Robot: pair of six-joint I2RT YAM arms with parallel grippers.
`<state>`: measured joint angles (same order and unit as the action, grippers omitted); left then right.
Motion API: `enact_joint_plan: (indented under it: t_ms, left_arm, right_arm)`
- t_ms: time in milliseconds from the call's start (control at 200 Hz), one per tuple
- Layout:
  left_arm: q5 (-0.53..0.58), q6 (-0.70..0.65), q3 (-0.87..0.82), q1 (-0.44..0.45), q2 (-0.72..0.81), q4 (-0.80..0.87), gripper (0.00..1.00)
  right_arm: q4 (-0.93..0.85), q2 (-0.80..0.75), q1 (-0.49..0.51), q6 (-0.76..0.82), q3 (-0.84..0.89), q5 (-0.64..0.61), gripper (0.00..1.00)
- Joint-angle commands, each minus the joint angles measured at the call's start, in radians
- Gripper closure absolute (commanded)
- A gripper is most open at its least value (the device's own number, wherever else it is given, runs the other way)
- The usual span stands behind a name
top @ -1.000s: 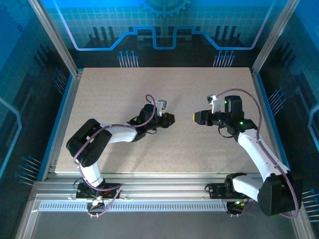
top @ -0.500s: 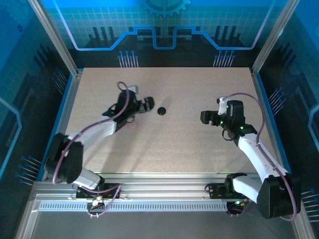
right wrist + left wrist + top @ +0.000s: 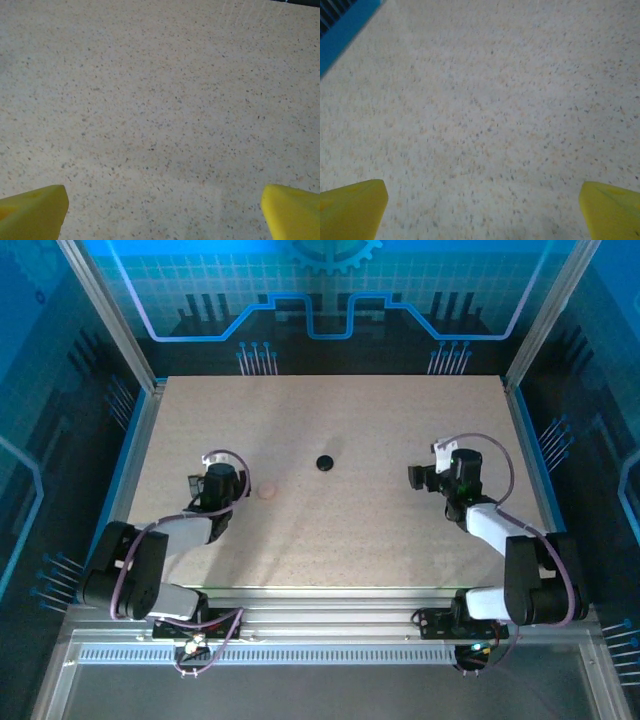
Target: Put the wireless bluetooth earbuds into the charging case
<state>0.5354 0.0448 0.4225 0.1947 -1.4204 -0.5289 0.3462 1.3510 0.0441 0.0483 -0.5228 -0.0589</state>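
Above the table (image 3: 400, 550), both arms folded low, left end effector (image 3: 481, 200) released, right end effector (image 3: 162, 200) likewise.

The table (image 3: 340, 540) has a pale beige top with small dark speckles, and a blue strip (image 3: 125, 480) runs along its left edge. Behind the far edge stands a blue wall (image 3: 200, 290) with a gear and line pattern, between two slanted metal posts (image 3: 105, 310). Along the near edge lie silver metal rails (image 3: 330, 612) and a slotted strip (image 3: 320, 652).
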Motion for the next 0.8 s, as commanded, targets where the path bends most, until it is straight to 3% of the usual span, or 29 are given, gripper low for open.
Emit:
enact_joint_plan:
  t_ms: [0, 55, 120, 210, 260, 295, 320, 370, 490, 565, 795]
  left_arm:
    - [-0.009, -0.134, -0.097, -0.002, -0.065, -0.494, 0.01]
    - [-0.027, -0.153, -0.168, -0.012, -0.126, -0.714, 0.01]
    - [-0.096, -0.141, -0.219, -0.014, -0.111, -0.749, 0.01]
    - [-0.178, -0.155, -0.228, -0.04, -0.212, -0.874, 0.01]
    - [-0.162, -0.128, -0.183, -0.048, -0.184, -0.751, 0.01]
    - [-0.163, -0.082, -0.144, -0.076, -0.149, -0.612, 0.01]
    - [-0.177, -0.051, -0.101, -0.103, -0.143, -0.533, 0.01]
    - [-0.239, -0.014, -0.05, -0.148, -0.13, -0.41, 0.01]
    - [-0.267, 0.003, -0.073, -0.172, -0.128, -0.45, 0.01]
    - [-0.275, 0.003, -0.071, -0.173, -0.13, -0.448, 0.01]
    - [-0.281, -0.006, -0.063, -0.173, -0.132, -0.438, 0.01]
  right_arm:
    - [0.106, 0.008, -0.023, 0.041, 0.022, 0.062, 0.0]
    - [0.114, 0.008, -0.021, 0.049, 0.028, 0.084, 0.0]
    - [0.132, -0.005, -0.021, 0.06, 0.043, 0.113, 0.0]
    - [0.171, -0.025, -0.018, 0.049, 0.073, 0.118, 0.0]
    - [0.253, -0.025, -0.018, -0.005, 0.108, 0.119, 0.0]
    - [0.415, 0.019, 0.001, 0.008, 0.158, 0.15, 0.0]
    - [0.462, 0.064, 0.032, 0.028, 0.156, 0.097, 0.0]
    - [0.338, 0.082, 0.042, 0.031, 0.088, 0.082, 0.0]
    - [0.347, 0.136, -0.003, -0.014, 0.065, 0.116, 0.0]
    - [0.383, 0.154, -0.004, -0.041, 0.077, 0.06, 0.0]
    - [0.4, 0.155, -0.004, -0.039, 0.086, 0.062, 0.0]
